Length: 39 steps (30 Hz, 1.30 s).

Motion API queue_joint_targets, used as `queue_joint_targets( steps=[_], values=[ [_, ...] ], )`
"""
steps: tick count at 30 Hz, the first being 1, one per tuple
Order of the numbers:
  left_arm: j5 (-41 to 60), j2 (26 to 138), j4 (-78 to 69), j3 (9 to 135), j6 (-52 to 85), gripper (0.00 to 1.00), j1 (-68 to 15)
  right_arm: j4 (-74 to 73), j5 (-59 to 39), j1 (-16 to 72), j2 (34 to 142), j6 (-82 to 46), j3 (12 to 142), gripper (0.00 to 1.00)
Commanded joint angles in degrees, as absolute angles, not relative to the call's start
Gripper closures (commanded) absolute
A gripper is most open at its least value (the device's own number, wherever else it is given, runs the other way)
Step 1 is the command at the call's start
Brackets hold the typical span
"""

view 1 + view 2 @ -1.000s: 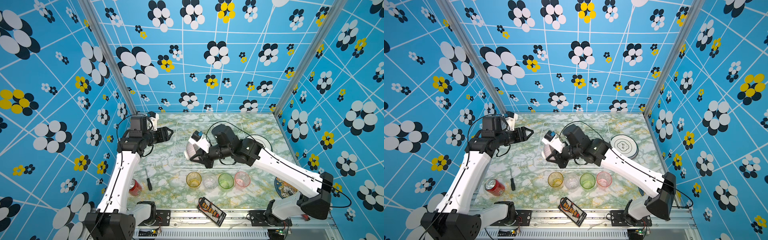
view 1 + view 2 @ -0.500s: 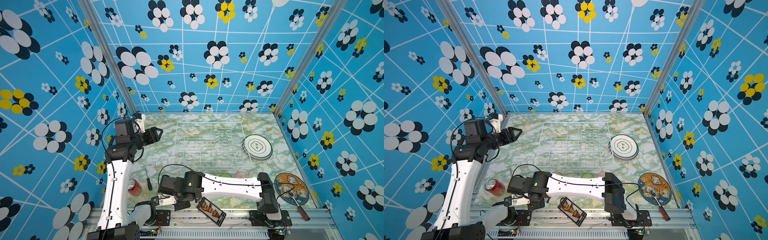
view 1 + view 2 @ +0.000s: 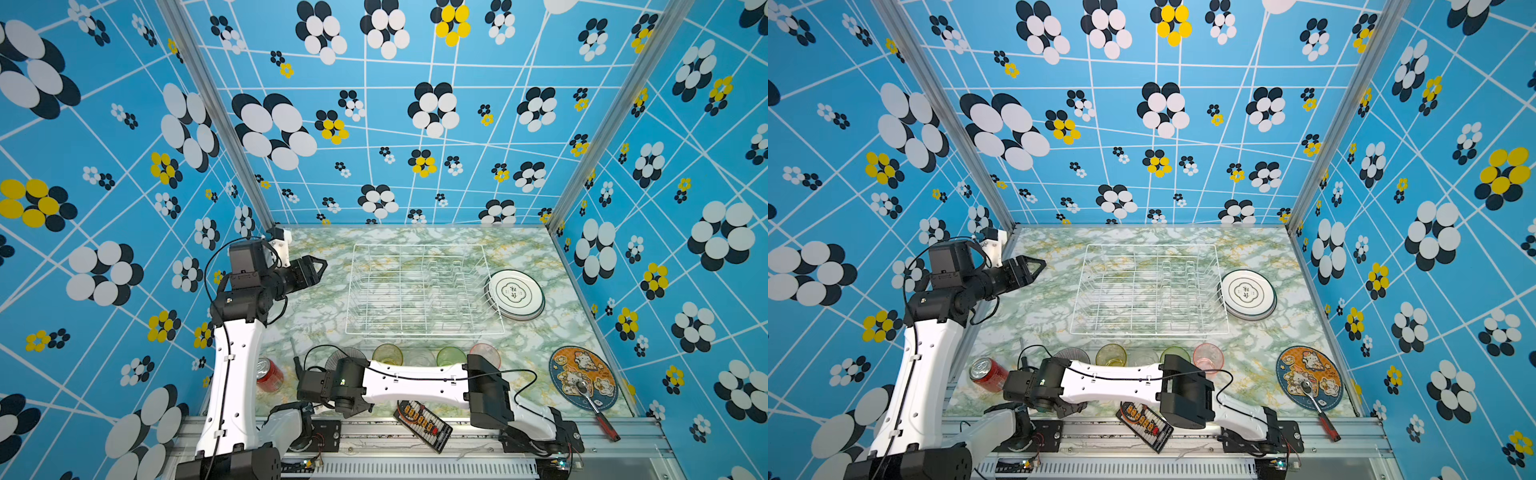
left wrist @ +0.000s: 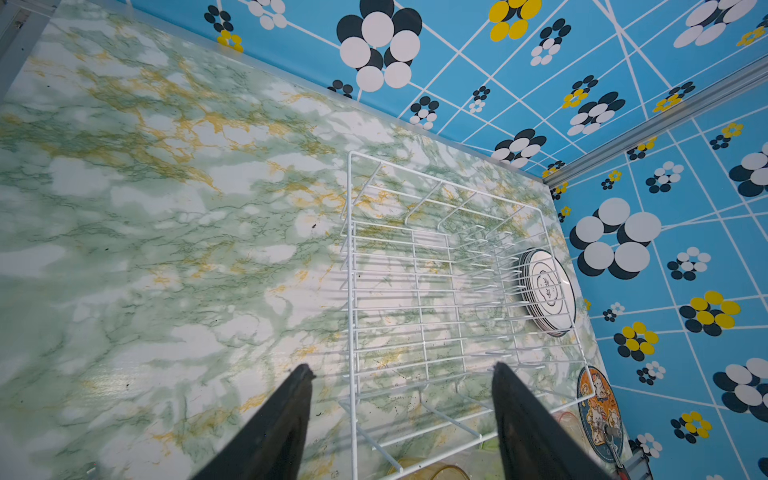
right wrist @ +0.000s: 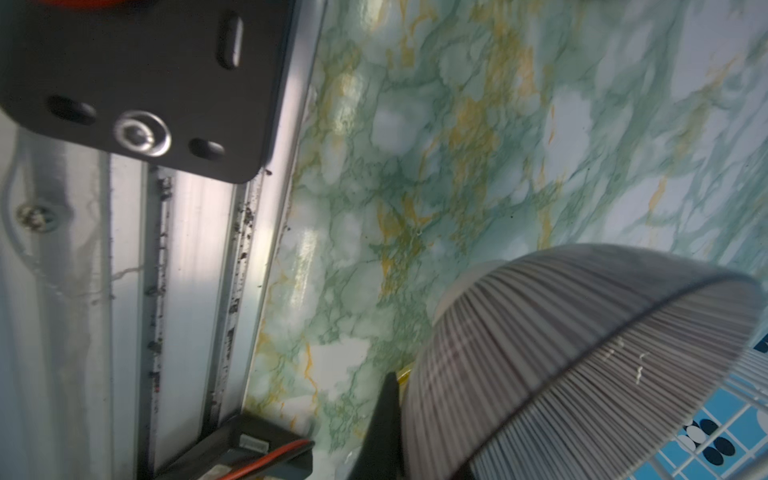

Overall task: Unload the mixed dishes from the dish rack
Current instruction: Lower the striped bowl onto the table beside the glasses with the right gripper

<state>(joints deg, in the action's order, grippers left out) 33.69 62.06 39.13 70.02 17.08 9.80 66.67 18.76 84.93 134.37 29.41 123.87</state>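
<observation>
White wire rack [image 3: 424, 333] sat mid-table, with nothing in it in both top views. Clock set on a top view, 12 at the back wall. Plates [image 3: 515, 293] were stacked just beside the rack at its 3. Four tumblers [image 3: 451, 356] stood in a row at its 6, with the yellow tumbler [image 3: 387, 355] at the row's 9 end. Bowl [image 5: 582, 353] was at the rack's 7, just beside the yellow tumbler, tilted, mouth partly turned toward the wrist camera.

Right gripper [image 5: 401, 399] was clenched. One finger [image 5: 384, 415] lay against the bowl's outer wall; the other was hidden. Judged: a thin pinch on the bowl's rim. Could not tell whether the bowl touched the table [image 5: 415, 166]. Left gripper [image 3: 320, 266] was spread wide, nothing in it, hovering at the rack's 9.

Judged stage: last dish being set down.

Risks noted:
1. A thin rim pinch on a tilted bowl could let it pivot or slip out before it sat level.
2. Letting go while tilted would leave the bowl to rock or roll, most likely into the yellow tumbler at its 3 or toward the can [image 3: 268, 374] at its 9.
3. Right arm [image 3: 415, 380] lay low across the tumbler row. Pulling back without lifting first could sweep the light tumblers over.
4. Cable [image 3: 328, 346] looped near the bowl; a snag could drag it.
</observation>
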Motion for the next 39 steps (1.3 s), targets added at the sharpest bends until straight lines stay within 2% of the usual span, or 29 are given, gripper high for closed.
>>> queue_joint_targets(
  steps=[1,29,32,39],
  values=[
    [35.48,62.13,37.45,68.84,16.95,0.3,10.46,67.02,23.41,84.79,136.33,30.41,125.44,1.0],
    [36.65,63.65,37.01,68.63,17.31,0.3,10.54,65.3,22.15,81.21,139.04,28.92,121.22,1.0],
    [36.69,63.63,37.0,68.72,17.38,0.3,10.52,65.43,22.09,81.21,138.83,28.74,121.11,0.89],
    [36.8,63.65,37.18,68.72,17.42,0.3,10.46,65.58,20.77,81.21,137.85,28.5,120.89,0.73]
  ],
)
